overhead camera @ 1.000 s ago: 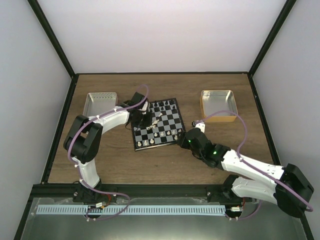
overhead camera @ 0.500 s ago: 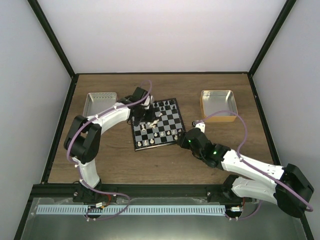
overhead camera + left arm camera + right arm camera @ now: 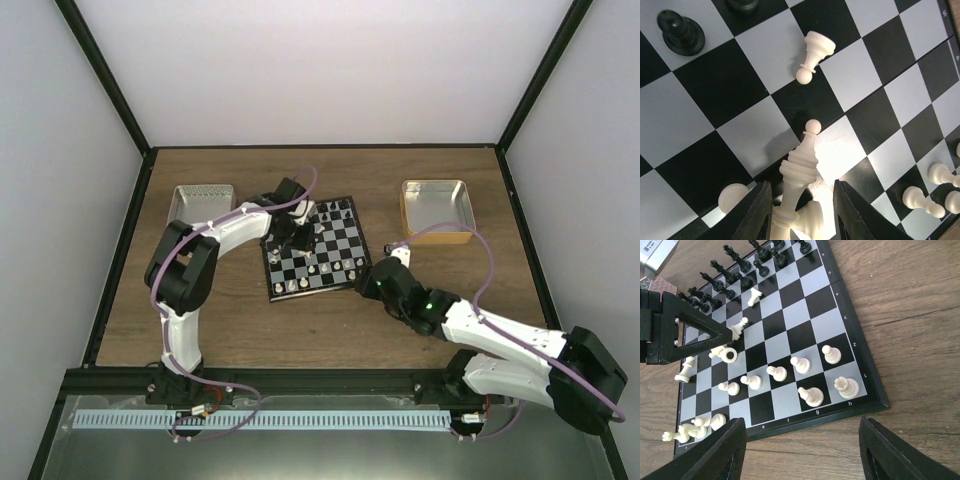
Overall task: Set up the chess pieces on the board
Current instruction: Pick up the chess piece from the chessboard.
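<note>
Hovering over board [image 3: 345,240] at mid-desk [image 3: 330,330]: left end effector [image 3: 802,185], fingers standing apart, gripping nothing. Tall cream-white piece [image 3: 799,167] sitting between them, slender, ringed collar, ball top. Long axis running away from fingers, top pointing toward fallen pawn [image 3: 812,55] lying on side. Leaning or lying flat: cannot tell. Right wrist view showing other chess pieces [image 3: 800,364] standing near board's front edge, black pieces [image 3: 735,260] lining far edge. Right end effector [image 3: 802,430] hanging wide apart, holding nothing.

One board [image 3: 341,243], two trays [image 3: 200,207] [image 3: 435,208], two arms [image 3: 225,232] [image 3: 500,335]
</note>
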{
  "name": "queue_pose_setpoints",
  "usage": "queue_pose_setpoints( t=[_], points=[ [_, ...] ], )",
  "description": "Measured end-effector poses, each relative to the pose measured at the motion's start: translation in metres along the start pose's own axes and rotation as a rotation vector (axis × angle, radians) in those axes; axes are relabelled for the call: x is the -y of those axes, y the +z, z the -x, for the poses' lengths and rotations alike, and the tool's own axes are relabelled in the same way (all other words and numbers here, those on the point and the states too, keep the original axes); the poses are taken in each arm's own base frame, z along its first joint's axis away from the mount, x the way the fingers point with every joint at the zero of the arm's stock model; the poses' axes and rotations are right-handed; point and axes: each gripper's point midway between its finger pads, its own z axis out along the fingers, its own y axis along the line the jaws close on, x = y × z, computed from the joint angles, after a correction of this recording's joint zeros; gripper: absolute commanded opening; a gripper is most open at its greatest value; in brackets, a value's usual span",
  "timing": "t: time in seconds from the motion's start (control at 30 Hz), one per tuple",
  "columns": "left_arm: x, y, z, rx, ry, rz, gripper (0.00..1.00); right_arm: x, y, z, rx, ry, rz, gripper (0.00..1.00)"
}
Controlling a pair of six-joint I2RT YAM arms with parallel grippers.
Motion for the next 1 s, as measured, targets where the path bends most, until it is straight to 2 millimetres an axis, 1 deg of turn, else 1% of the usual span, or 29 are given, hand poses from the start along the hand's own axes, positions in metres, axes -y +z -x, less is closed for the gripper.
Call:
queue_pose_setpoints(
  t=[0.4,0.5,0.63,0.83,1.0],
  points=[
    [0.000,0.003,-0.003,-0.017,0.011,-0.007,0.36,0.002,0.001,-0.002,-0.004,-0.002,-0.005,0.63],
    [-0.002,0.007,-0.005,-0.025,0.014,-0.001,0.36,0.002,0.001,-0.002,-0.004,-0.002,-0.005,0.63],
    [-0.003,0.010,-0.002,-0.027,0.019,0.009,0.36,0.002,0.002,-0.002,-0.007,-0.003,-0.008,0.63],
    [-0.001,0.008,0.004,-0.015,0.034,0.025,0.29,0.002,0.002,-0.003,-0.007,-0.004,-0.009,0.63],
    [0.000,0.012,-0.001,-0.030,0.046,0.046,0.27,0.002,0.002,-0.003,-0.007,-0.004,-0.009,0.63]
  ],
)
